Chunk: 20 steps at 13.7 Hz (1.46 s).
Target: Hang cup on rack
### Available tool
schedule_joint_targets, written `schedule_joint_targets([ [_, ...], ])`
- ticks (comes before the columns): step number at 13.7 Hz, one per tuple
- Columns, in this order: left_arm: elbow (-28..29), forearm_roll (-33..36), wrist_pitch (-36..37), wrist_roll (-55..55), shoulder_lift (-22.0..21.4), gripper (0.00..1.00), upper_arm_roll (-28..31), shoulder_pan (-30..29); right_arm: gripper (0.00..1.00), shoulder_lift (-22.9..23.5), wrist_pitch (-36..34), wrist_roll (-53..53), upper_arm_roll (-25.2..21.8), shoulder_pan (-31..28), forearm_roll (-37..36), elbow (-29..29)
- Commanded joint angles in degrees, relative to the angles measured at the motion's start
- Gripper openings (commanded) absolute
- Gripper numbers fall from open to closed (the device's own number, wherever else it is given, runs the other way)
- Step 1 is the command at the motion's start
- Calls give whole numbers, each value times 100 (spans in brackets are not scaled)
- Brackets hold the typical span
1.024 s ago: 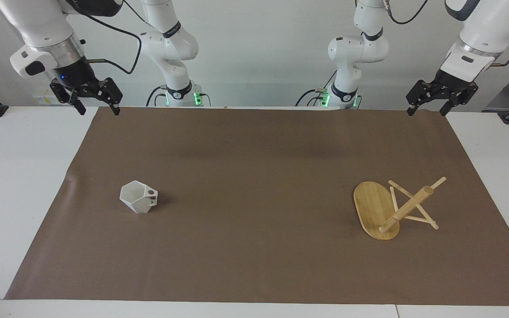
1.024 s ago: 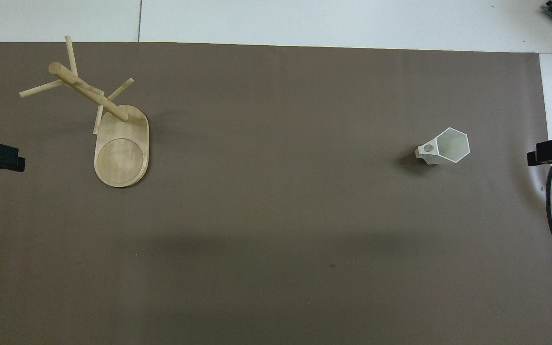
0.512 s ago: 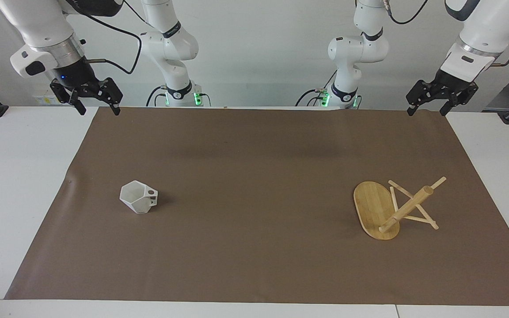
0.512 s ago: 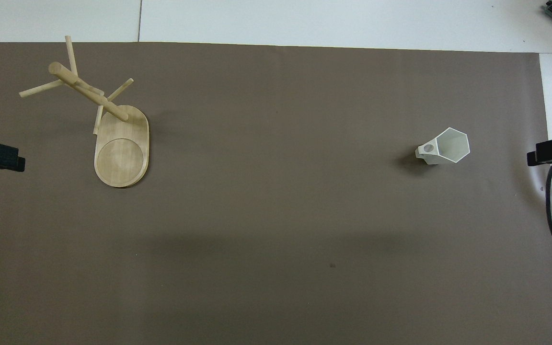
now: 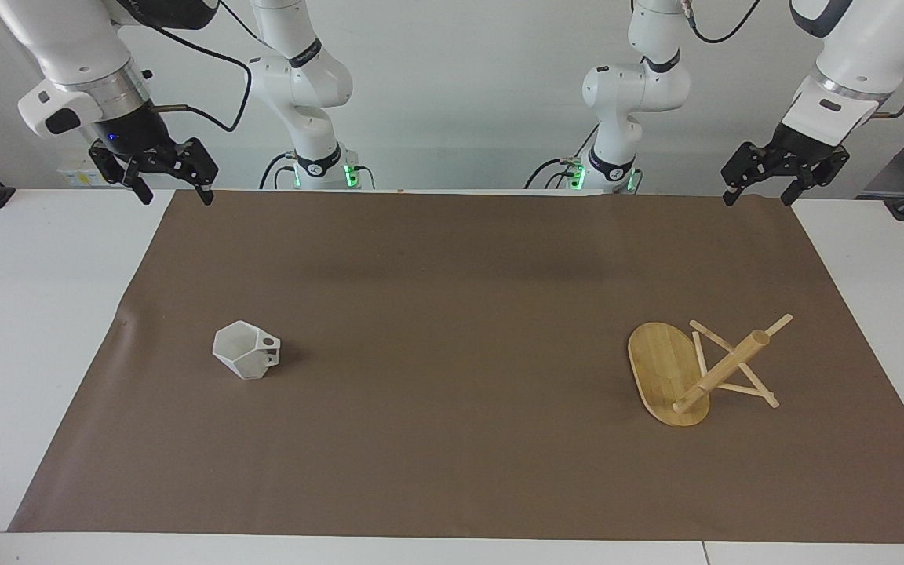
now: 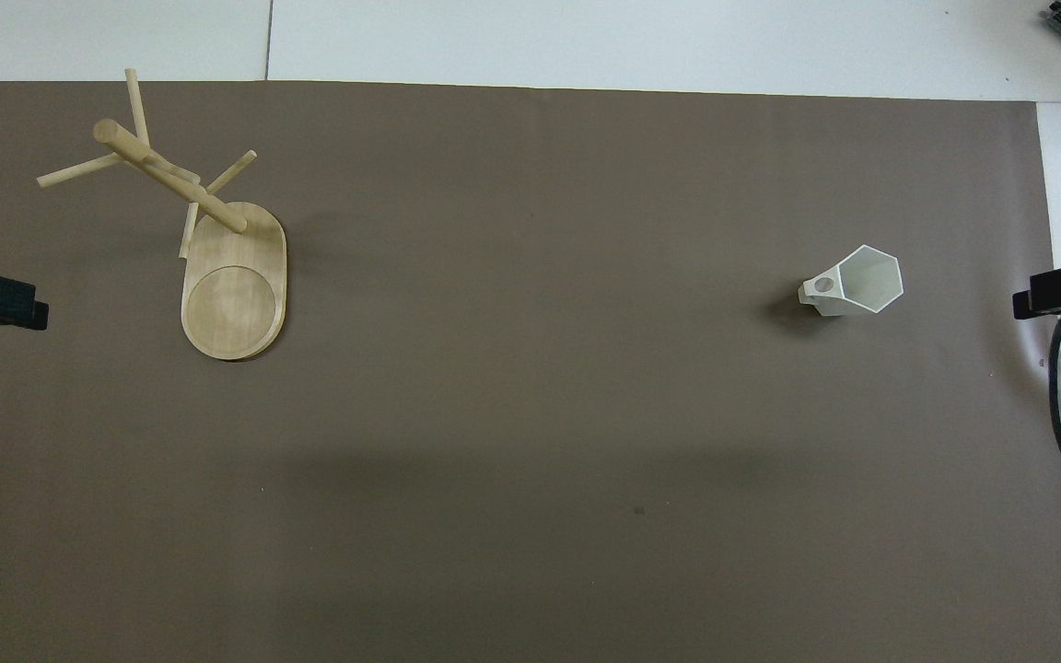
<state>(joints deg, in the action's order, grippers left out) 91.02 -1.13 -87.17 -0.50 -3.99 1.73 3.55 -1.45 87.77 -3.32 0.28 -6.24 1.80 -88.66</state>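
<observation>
The cup is being left upright on the mat toward the right arm's end, the rack toward the left arm's end, well apart. Both the left gripper and the right gripper are being held raised, open, empty. The light rack is being left untouched.

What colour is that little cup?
White all over; the cup shows best in the facing view, against the brown mat.
</observation>
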Motion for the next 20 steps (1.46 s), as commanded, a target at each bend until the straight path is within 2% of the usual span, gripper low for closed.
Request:
schedule_joint_targets([
  [1,135,122,34,-65,-137,100,3,-4,100,-109,12,-107,43,-27,-127,-117],
  [20,126,130,34,-65,-137,100,3,-4,100,-118,56,-98,16,-27,-224,-161],
])
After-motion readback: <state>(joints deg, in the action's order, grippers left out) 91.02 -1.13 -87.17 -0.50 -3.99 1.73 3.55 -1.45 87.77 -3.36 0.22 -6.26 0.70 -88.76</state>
